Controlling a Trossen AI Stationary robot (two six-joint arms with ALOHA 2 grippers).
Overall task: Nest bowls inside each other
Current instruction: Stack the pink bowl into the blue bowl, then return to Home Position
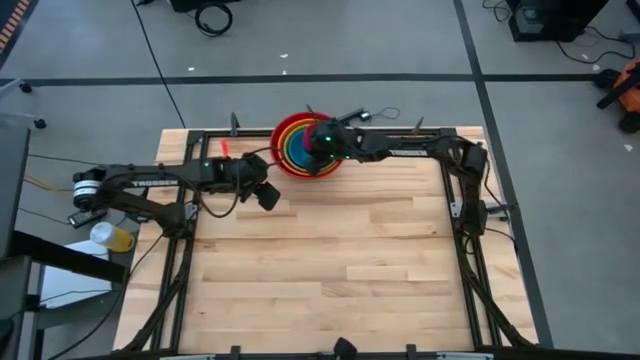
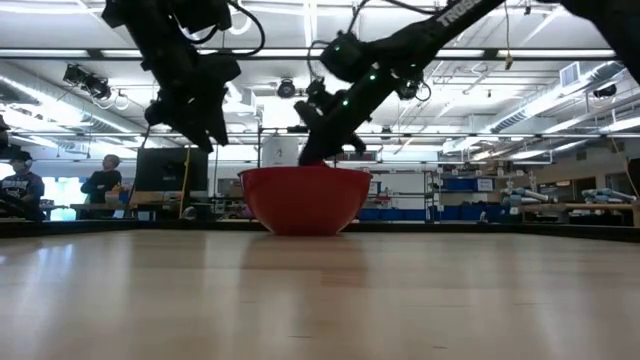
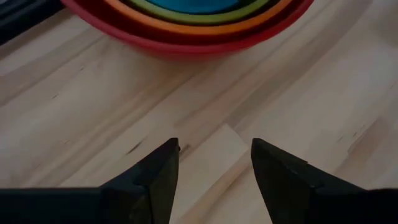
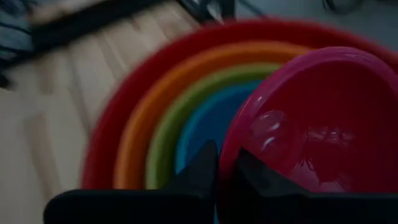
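Near the table's far edge stands the red bowl [image 1: 288,152] [image 2: 303,198] on its base. Nested inside it are the orange bowl [image 4: 134,149], the green bowl [image 4: 165,140] and the blue bowl [image 4: 202,127]. Over this stack is the magenta-pink bowl [image 4: 311,124], with my right gripper [image 1: 322,143] [image 4: 225,165] shut on it. The red wall hides most of that bowl in the low view. My left gripper [image 1: 270,197] [image 3: 214,155] stands open over bare wood, just left of and nearer than the stack. My right gripper pinches the magenta-pink bowl's rim [image 4: 229,146] on the side toward the wrist. One finger [image 4: 200,163] is outside the wall and one [image 4: 258,177] inside. The fingers slant down from the table's right. The bowl sits over the blue bowl; whether it rests in it, I cannot tell.
Black frame rails [image 1: 400,132] run along the table's far edge and sides. A yellow and white bottle [image 1: 112,236] lies off the table's left side. Bare wood [image 1: 340,270] fills the middle and near part. People [image 2: 100,182] stand in the room beyond.
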